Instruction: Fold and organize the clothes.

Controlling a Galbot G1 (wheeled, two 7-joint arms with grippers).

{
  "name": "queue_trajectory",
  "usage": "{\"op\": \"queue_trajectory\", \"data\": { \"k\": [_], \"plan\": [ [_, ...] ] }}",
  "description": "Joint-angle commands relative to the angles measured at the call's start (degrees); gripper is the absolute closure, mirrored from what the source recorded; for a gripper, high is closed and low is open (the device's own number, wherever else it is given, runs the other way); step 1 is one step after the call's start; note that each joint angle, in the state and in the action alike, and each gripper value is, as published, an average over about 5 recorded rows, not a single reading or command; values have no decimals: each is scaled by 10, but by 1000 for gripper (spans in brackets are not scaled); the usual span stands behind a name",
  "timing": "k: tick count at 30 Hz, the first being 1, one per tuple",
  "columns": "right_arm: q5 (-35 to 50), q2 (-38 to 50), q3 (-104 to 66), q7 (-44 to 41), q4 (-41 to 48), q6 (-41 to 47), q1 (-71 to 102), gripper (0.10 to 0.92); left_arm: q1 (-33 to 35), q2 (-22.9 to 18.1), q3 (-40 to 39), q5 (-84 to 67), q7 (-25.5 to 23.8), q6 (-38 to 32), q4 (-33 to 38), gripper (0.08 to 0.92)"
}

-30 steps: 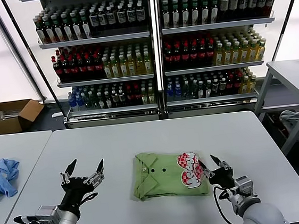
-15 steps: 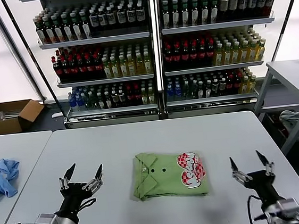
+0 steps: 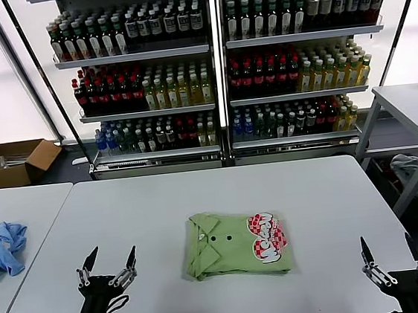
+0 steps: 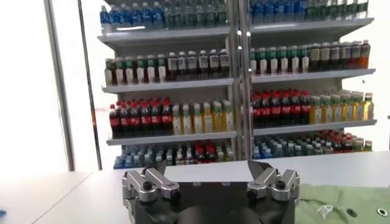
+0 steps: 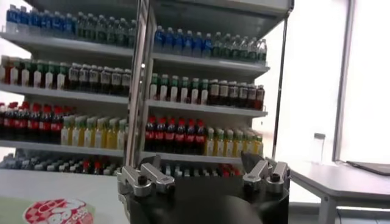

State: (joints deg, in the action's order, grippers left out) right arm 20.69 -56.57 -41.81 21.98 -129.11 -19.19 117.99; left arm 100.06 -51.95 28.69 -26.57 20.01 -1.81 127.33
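Grippers are sitting closer to the near table edge than a second ago: the right gripper [image 3: 393,268], which was touching the shirt's right side, is now hovering well apart from it near the table's near right corner, fingers spread wide and holding nothing. The left gripper [image 3: 106,270] is likewise standing wide and empty near the front left of the white table [image 3: 220,193], having slid back toward the robot. Both arms are largely cut off by the head view's lower border, so only the grippers and part of the left wrist are showing.

Between them, farther in, the green polo shirt [image 3: 237,245] is lying folded into a compact rectangle at the table's middle, unchanged in place, collar and dark buttons facing up and the red-and-white checkered logo [image 3: 267,235] on its right half. In the left wrist view only a strip of the shirt [image 4: 347,204] is showing.

Farther left, a light blue garment [image 3: 0,247] is lying crumpled on a neighbouring table. Behind everything, bottle shelves [image 3: 214,66] are lining the back
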Motion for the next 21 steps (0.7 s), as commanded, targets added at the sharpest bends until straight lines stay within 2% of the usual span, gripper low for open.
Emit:
{"op": "queue_trajectory", "data": {
  "k": [1,21],
  "plan": [
    [51,-6,-22,-10,3,-58,36,203,36,-1,2,8,5,-53,-10,177],
    [45,-3,3,-26,16,-44,26,203,33,-2,3,9,5,-56,-15,177]
  ]
}}
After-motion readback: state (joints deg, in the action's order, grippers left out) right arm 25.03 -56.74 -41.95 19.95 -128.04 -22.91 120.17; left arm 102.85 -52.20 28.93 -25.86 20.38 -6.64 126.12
